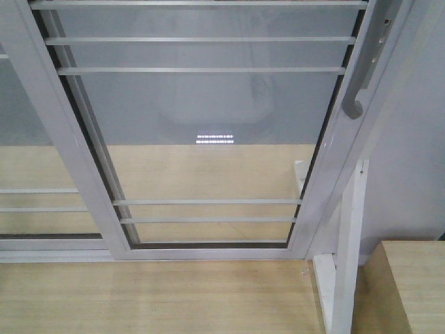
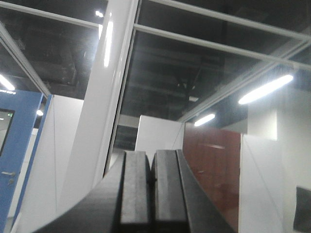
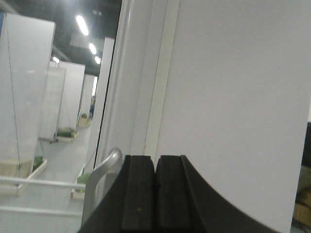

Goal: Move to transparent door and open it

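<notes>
Left gripper [image 2: 150, 194] & right gripper [image 3: 155, 194] both w/ jaws pressed together, empty, handle [image 3: 99, 180] just left of right one, door [image 1: 208, 104] straight ahead, white post [image 1: 348, 257] by its right edge, 2nd glass panel [image 1: 28, 174] at left.

The handle [image 1: 358, 83] sticks out from the right edge of the transparent door [image 1: 208, 125]; in front of the handle the air is open; below the handle a white post [image 1: 348, 257] stands close, with a wooden box [image 1: 410, 285] beside it; left of the handle, glass and thin bars [image 1: 201, 69] block the way; right of the handle a grey wall [image 1: 417, 139] is near.
</notes>
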{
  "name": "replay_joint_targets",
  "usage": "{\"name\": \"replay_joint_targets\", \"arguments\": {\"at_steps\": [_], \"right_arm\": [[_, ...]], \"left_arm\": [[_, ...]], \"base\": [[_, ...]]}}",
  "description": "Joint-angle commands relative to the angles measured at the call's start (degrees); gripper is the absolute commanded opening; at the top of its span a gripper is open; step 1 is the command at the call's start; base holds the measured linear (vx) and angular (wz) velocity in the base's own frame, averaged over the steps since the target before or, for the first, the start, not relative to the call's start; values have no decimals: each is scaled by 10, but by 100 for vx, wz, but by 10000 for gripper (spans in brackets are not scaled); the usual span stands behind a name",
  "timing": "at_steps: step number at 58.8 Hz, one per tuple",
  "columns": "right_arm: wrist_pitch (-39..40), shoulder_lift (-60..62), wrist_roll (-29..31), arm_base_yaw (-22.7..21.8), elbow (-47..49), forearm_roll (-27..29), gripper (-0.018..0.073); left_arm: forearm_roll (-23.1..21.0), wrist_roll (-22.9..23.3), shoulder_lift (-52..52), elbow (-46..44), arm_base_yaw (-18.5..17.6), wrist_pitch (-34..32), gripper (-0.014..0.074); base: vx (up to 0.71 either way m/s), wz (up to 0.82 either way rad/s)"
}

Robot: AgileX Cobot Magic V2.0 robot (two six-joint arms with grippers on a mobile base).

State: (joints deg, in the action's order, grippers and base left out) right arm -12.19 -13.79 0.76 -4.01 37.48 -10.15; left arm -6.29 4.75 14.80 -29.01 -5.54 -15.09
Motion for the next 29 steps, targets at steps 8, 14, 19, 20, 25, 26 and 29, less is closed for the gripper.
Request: {"name": "replay_joint_targets", "arguments": {"at_steps": [8,14,19,20,25,26,29], "right_arm": [[31,-138,3,1,-12,5,-7],[21,-188,3,1,-14,12,1],[23,-220,4,1,-14,8,15],[23,-233,5,1,-14,5,20],[28,-268,8,1,-14,0,47],[30,-274,8,1,-14,0,53],[34,-290,7,1,-14,2,77]], "left_arm": [[8,-1,130,-23,-2,19,-6],[8,1,168,-23,-2,63,-3],[8,1,189,-23,-2,100,3],[8,1,194,-23,-2,109,5],[8,1,212,-23,-2,132,18],[8,1,215,-23,-2,133,22],[8,1,221,-23,-2,134,42]], "base": [[0,0],[0,0],[0,0],[0,0],[0,0],[0,0],[0,0]]}}
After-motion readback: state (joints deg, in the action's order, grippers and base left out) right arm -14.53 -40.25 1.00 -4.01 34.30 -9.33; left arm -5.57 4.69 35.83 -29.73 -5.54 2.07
